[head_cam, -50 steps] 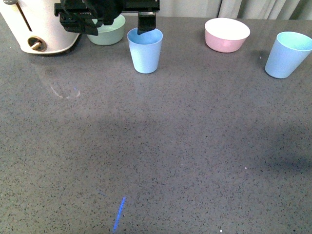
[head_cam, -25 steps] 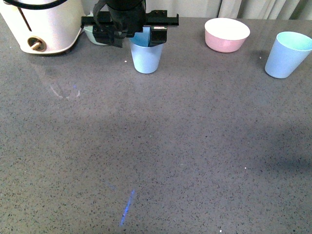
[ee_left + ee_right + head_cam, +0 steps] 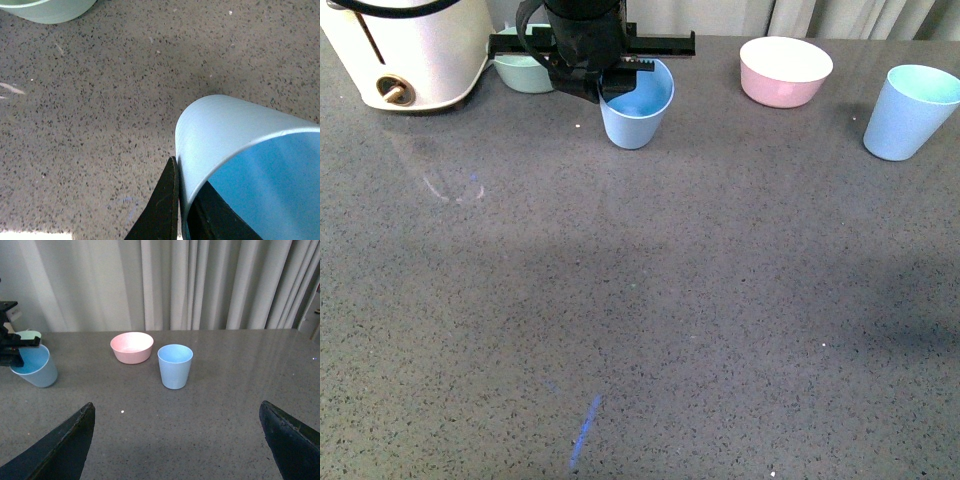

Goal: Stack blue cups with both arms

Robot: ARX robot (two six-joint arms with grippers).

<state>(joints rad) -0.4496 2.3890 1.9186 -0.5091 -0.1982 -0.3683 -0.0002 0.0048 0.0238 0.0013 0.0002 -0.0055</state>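
Your left end effector (image 3: 604, 88) is clamped on the tilted cup (image 3: 638, 112) at its rim; level it before lifting toward the other cup (image 3: 910, 112).

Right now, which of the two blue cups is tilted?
The cup beside the green bowl, pinched at its rim by the left fingers; the other cup stands upright, untouched.

First cup (image 3: 636, 110) left, bowl (image 3: 786, 72) between, second cup (image 3: 910, 115) right
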